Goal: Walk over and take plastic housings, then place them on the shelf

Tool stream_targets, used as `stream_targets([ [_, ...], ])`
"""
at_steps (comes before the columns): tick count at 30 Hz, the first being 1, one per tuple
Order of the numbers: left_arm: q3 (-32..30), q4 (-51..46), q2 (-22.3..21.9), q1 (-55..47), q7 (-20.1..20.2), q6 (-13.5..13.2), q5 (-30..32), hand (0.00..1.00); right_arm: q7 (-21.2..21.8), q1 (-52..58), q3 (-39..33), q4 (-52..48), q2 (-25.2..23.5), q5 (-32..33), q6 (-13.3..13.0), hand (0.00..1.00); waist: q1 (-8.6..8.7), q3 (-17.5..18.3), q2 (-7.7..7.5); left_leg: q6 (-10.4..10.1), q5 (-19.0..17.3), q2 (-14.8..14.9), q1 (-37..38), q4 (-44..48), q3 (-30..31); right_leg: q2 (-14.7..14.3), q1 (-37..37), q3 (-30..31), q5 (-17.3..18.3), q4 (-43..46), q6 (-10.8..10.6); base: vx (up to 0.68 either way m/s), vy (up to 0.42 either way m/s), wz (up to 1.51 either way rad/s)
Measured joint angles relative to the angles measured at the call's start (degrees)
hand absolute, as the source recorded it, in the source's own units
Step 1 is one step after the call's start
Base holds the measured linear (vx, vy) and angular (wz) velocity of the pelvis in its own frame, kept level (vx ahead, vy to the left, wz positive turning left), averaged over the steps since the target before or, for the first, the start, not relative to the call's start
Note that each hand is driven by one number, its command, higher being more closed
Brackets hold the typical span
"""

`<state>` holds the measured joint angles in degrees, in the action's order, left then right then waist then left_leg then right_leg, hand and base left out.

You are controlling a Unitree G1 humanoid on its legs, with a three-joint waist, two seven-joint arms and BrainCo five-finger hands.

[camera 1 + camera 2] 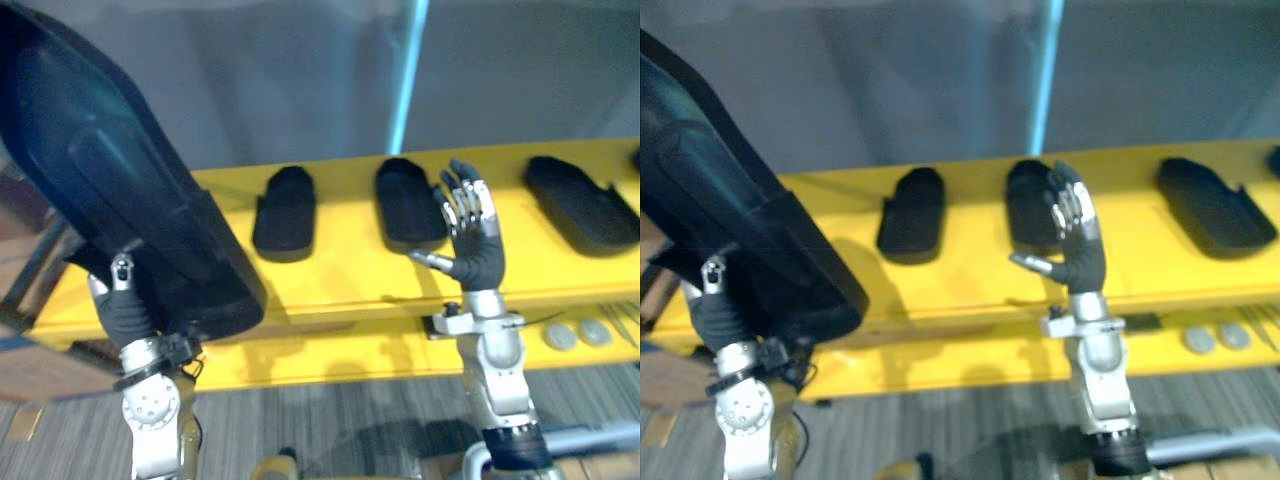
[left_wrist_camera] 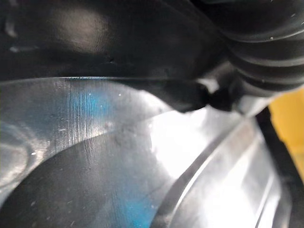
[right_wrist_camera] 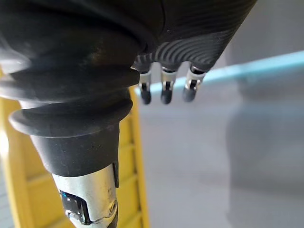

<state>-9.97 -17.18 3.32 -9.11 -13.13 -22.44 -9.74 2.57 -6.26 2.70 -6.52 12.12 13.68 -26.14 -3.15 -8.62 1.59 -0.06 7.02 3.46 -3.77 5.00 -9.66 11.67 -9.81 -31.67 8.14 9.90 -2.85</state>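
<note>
At least four housings (image 1: 285, 212) already lie on our shelf (image 1: 350, 272), and we hold another housing (image 1: 110, 170) raised in our left hand (image 1: 125, 312), thumb clamped on it, yet to be set down, our right hand (image 1: 478, 252) spread and empty.

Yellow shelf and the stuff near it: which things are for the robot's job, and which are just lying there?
Job things: big black housing at the left hand; yellow shelf; left shelf housing, middle shelf housing, right shelf housing, another cut off at the right edge; open, empty right hand.
Just lying there: two grey discs on the lower level.
</note>
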Motion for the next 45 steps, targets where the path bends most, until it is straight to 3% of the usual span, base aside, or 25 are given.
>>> stream_targets([
  [1, 0.0, 0.0, 0.0, -0.1, 0.1, 0.0, -0.1, 1.00, 0.0, -0.1, 0.0, 0.2, 0.0, 0.0, 0.0, 0.00, -0.17, 0.0, -0.11, 0.0, 1.1, -0.3, 0.1, -1.0, 0.1, 0.3, 0.1, -0.3, 0.1, 0.0, 0.1, -0.09, 0.022, 0.84],
  [3, 0.0, 0.4, -0.6, -1.2, 0.3, -0.9, -1.5, 1.00, 0.2, -0.9, 0.0, 1.5, -0.2, 0.1, -0.1, 0.00, -1.12, -0.3, -0.36, 1.9, -4.2, 2.1, -0.3, 5.5, -4.2, 1.6, 0.5, -2.1, 0.2, 0.2, -0.3, -0.06, -0.005, 0.33],
  [5, 0.2, 0.5, -1.0, -2.1, 0.9, -1.4, -1.6, 1.00, 0.6, -0.6, 0.0, 1.7, -0.4, 0.6, -0.9, 0.00, 0.09, -0.3, -0.37, 0.8, -8.5, 5.1, 0.3, 13.0, -6.1, 3.3, 0.0, -3.1, -0.4, 0.9, -1.3, -0.02, 0.072, 0.29],
  [7, 1.6, 0.9, -1.5, -2.2, 1.3, -1.8, -1.6, 1.00, 1.0, -0.1, -0.5, 1.6, -0.1, 1.4, -2.1, 0.00, 0.81, 0.4, 0.63, -0.2, -9.0, 7.2, 2.2, 15.1, -6.5, 4.4, 0.3, -3.4, -1.3, 1.2, -2.9, -0.03, 0.226, 0.29],
  [8, 3.1, 1.9, -1.6, -2.0, 2.3, -2.4, -1.7, 1.00, 1.0, 0.9, -1.0, 1.4, -0.2, 1.5, -2.9, 0.00, 1.13, 1.2, 1.91, -4.2, -10.3, 7.4, 3.7, 11.6, -5.7, 4.9, 1.0, -3.7, -2.0, 1.6, -4.0, -0.02, 0.307, 0.31],
  [10, 4.6, 2.9, -1.3, -1.3, 4.3, -2.5, -1.8, 1.00, 0.3, 2.9, -1.2, 1.4, -1.5, 1.3, -2.8, 0.00, 2.45, 1.8, 2.88, -7.3, -12.5, 5.4, 6.1, 4.2, -6.3, 5.9, 1.1, -4.6, -3.1, 1.6, -5.9, 0.01, 0.403, 0.55],
  [11, 4.7, 3.1, -0.9, -0.9, 5.6, -2.4, -1.9, 1.00, -0.4, 3.9, -1.1, 1.8, -4.0, 1.3, -2.8, 0.00, 2.67, 1.3, 0.90, -7.0, -11.8, 3.1, 7.9, -0.3, -6.2, 7.4, 1.3, -4.5, -4.0, 1.5, -6.9, 0.02, 0.468, 0.53],
  [14, 5.1, 3.4, 2.6, -1.3, 8.6, -0.7, -5.0, 1.00, -1.6, 4.9, 1.2, 2.9, -7.9, 1.2, -2.5, 0.00, 1.06, 1.4, -2.13, -6.2, -11.0, 0.8, 8.5, -2.0, -6.1, 8.9, 1.5, -3.5, -8.0, 0.7, -5.2, -0.01, 0.295, 0.13],
  [16, 5.6, 3.5, 3.8, -1.3, 9.2, -0.2, -5.1, 1.00, -1.8, 5.1, 2.9, 2.8, -8.1, 1.2, -2.6, 0.00, 0.99, 1.4, -1.87, -5.3, -10.5, 0.8, 8.6, -2.9, -4.5, 7.9, 1.8, 0.3, -9.9, 0.6, -2.6, -0.01, 0.148, 0.40],
  [17, 6.7, 3.9, 4.9, -0.9, 9.5, 0.0, -5.7, 1.00, -2.0, 5.6, 3.9, 2.5, -8.2, 0.9, -2.6, 0.00, 1.90, 1.5, -1.78, -4.4, -9.8, 1.1, 7.9, -3.7, -1.6, 4.8, 1.7, 7.4, -5.6, -0.7, -0.8, -0.03, 0.045, 0.90],
  [20, 9.2, 5.2, 5.3, 0.8, 8.9, 0.6, -5.7, 1.00, -2.8, 6.8, 5.2, 0.9, -8.0, -1.7, -2.2, 0.00, 4.21, 1.6, -2.07, -4.4, -7.5, 0.3, 5.0, -5.3, 4.9, -1.7, 1.9, 16.9, -3.1, -4.6, -0.2, -0.07, -0.082, 1.23],
  [22, 10.4, 5.5, 4.2, 0.4, 7.4, 1.8, -4.9, 1.00, -2.4, 7.4, 5.4, 0.6, -7.4, -1.6, -1.9, 0.00, 3.64, 1.9, -2.30, -4.8, -6.4, -1.1, 4.2, -5.7, 6.8, -1.4, 1.4, 15.7, -1.3, -5.4, -1.9, -0.04, -0.112, 0.70],
  [23, 10.6, 5.5, 3.5, -0.3, 6.7, 2.1, -4.9, 1.00, -1.9, 7.6, 5.3, 0.7, -6.5, -1.5, -1.5, 0.00, 3.59, 1.9, -0.73, -5.2, -5.3, -1.1, 3.4, -6.3, 7.9, -1.6, 1.6, 14.2, -1.1, -5.3, -2.9, -0.01, -0.102, 0.54],
  [25, 10.6, 5.5, 2.0, -1.2, 6.4, 2.1, -4.9, 1.00, -0.2, 7.8, 5.1, 1.0, -4.2, -0.9, -1.5, 0.00, 3.53, 1.9, 1.79, -5.8, -3.5, -0.4, 2.9, -8.1, 9.6, -2.8, 1.6, 12.2, -1.1, -5.3, -3.0, -0.05, -0.112, 0.51],
  [28, 10.7, 5.4, 1.1, -1.4, 6.6, 2.1, -2.0, 1.00, 0.5, 7.9, 4.5, 1.0, -2.4, -0.6, -1.5, 0.00, 3.72, 2.2, 2.51, -5.5, -1.8, 0.0, 3.1, -9.5, 8.7, -3.3, 0.4, 9.6, -0.6, -5.2, -2.8, -0.04, -0.063, 0.47],
  [33, 10.3, 4.6, 0.9, -1.9, 7.1, 1.3, 1.7, 1.00, -0.4, 8.4, 4.1, 1.3, -3.9, 1.2, -2.6, 0.00, 3.36, 1.9, 1.85, -4.3, -2.5, -1.0, 3.8, -9.9, 7.2, -1.4, -0.2, 8.4, 1.4, -2.4, -3.9, -0.05, -0.005, 0.16],
  [38, 10.0, 4.3, 1.0, 0.1, 9.4, 1.3, 1.7, 1.00, -9.3, 9.8, 4.0, 2.7, -6.3, -2.9, -2.8, 0.00, 3.64, 1.1, 0.44, -2.3, -3.0, -4.2, 5.7, -9.9, 5.6, 4.0, 1.6, 8.6, 2.5, 6.9, -4.4, 0.01, 0.109, 0.10],
  [40, 10.0, 3.8, 1.7, 0.5, 10.4, 1.3, 1.4, 1.00, -11.9, 10.9, 4.0, 2.7, -7.2, -4.1, -2.8, 0.00, 3.82, 0.6, -0.39, -1.5, -3.6, -4.8, 7.3, -9.6, 5.0, 6.4, 5.2, 10.2, 1.8, 15.9, -2.7, 0.07, 0.144, -0.12],
  [41, 9.8, 3.3, 2.9, 0.5, 11.2, 1.3, 1.0, 1.00, -12.8, 11.3, 4.1, 2.8, -8.0, -5.1, -2.8, 0.00, 3.75, 0.2, -1.20, -0.7, -4.0, -4.7, 8.6, -9.6, 4.2, 7.2, 7.9, 11.9, 0.2, 21.7, -0.2, 0.09, 0.094, -0.32],
  [42, 9.6, 2.9, 3.6, 0.5, 11.3, 1.4, 1.0, 1.00, -12.9, 11.3, 4.1, 2.9, -8.7, -5.3, -2.8, 0.00, 3.86, -0.1, -1.62, -0.1, -4.2, -4.5, 9.3, -9.5, 4.2, 7.2, 9.3, 13.1, -0.9, 24.5, 1.0, 0.09, 0.077, -0.36],
  [43, 9.6, 2.4, 5.0, 0.5, 11.6, 1.4, 1.0, 1.00, -12.9, 11.9, 4.1, 2.9, -9.8, -5.5, -2.8, 0.00, 4.28, -0.5, -1.77, 0.6, -5.1, -3.5, 9.8, -8.9, 4.1, 5.6, 11.6, 15.8, 1.5, 26.5, 0.5, 0.07, 0.015, -0.22],
  [44, 9.6, 2.4, 5.6, 0.9, 11.6, 1.4, 0.9, 1.00, -12.6, 12.6, 4.0, 2.5, -10.2, -5.4, -2.8, 0.00, 4.66, -0.3, -2.19, 0.8, -5.9, -2.0, 9.8, -8.3, 4.0, 2.0, 13.1, 17.7, 3.6, 25.2, -0.4, 0.06, -0.007, -0.17],
  [45, 9.4, 2.4, 5.8, 0.9, 11.6, 1.4, 0.8, 1.00, -12.4, 12.9, 4.0, 2.1, -10.2, -5.4, -2.8, 0.00, 4.83, -0.3, -2.25, 0.8, -6.0, -1.4, 9.8, -8.3, 3.8, 0.3, 13.8, 17.9, 3.7, 23.7, -0.4, 0.05, -0.026, -0.17],
])
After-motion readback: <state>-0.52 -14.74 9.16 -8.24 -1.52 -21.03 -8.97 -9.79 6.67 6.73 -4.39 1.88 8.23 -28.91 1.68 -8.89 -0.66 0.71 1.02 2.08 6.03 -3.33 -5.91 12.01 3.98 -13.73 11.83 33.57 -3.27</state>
